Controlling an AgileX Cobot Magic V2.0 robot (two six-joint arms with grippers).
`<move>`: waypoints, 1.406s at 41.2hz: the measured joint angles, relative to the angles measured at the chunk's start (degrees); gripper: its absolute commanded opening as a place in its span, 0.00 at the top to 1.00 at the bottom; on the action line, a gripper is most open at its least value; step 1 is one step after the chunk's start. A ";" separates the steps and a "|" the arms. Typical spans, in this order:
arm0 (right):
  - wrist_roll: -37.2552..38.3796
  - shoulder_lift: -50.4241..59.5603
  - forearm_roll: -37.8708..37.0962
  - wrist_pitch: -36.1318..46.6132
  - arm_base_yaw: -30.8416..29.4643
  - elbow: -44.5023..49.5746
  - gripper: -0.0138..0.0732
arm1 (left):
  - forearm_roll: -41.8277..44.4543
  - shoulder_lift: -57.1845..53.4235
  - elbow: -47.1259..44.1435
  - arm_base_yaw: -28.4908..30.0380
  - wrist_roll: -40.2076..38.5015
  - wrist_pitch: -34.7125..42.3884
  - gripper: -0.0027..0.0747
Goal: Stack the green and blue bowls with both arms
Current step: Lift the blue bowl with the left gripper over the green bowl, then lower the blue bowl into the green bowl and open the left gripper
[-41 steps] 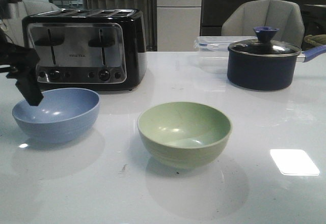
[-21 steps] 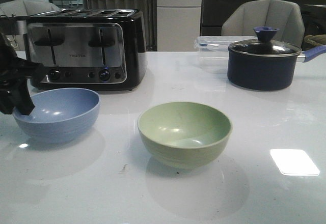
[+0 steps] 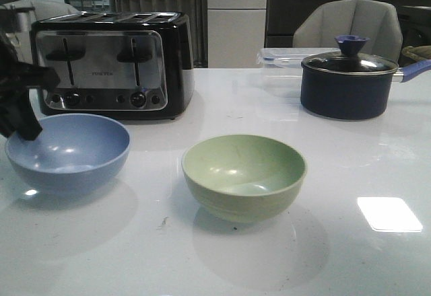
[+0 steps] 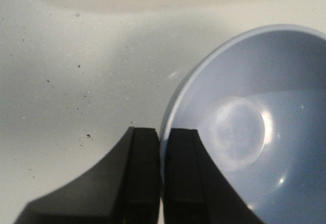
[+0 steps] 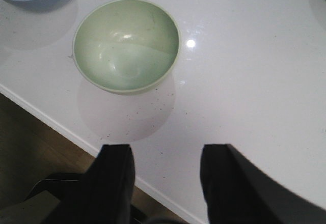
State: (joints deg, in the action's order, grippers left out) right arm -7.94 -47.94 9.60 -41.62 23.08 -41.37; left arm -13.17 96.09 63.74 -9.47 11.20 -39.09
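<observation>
Left gripper (image 4: 162, 175) pinching blue bowl (image 3: 67, 151) rim — right gripper (image 5: 165, 175) wide, hovering.

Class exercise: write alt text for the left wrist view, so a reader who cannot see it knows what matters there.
The left gripper is pinched on the rim of the blue bowl, one black finger outside the wall and one inside. The bowl is empty. Beside it is the speckled white table.
</observation>
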 measured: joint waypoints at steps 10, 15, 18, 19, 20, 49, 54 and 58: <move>0.00 0.00 0.00 0.00 0.00 0.00 0.35 | -1.77 -8.56 4.93 -4.99 1.97 -6.58 0.85; 0.00 0.00 0.00 0.00 0.00 0.00 0.35 | -2.61 -9.67 8.46 -9.43 2.07 -10.31 0.85; 0.00 0.00 0.00 0.00 0.00 0.00 0.35 | -4.18 -9.67 9.91 -12.74 2.07 -10.70 0.85; 0.00 0.00 0.00 0.00 0.00 0.00 0.35 | -4.41 -9.67 10.23 -13.68 2.07 -10.70 0.85; 0.00 0.00 0.00 0.00 0.00 0.00 0.35 | -4.73 -9.67 10.35 -14.96 2.07 -10.44 0.85; 0.00 0.00 0.00 0.00 0.00 0.00 0.35 | -6.17 10.92 16.74 -23.43 2.07 -5.34 0.85; 0.00 0.00 0.00 0.00 0.00 0.00 0.35 | -7.12 13.54 17.79 -23.43 2.07 -4.88 0.81; 0.00 0.00 0.00 0.00 0.00 0.00 0.35 | -7.78 14.50 18.19 -23.43 2.07 -4.15 0.67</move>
State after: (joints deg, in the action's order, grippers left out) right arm -7.94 -47.94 9.60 -41.62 23.08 -41.37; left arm -20.94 110.59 81.93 -32.90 13.27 -43.24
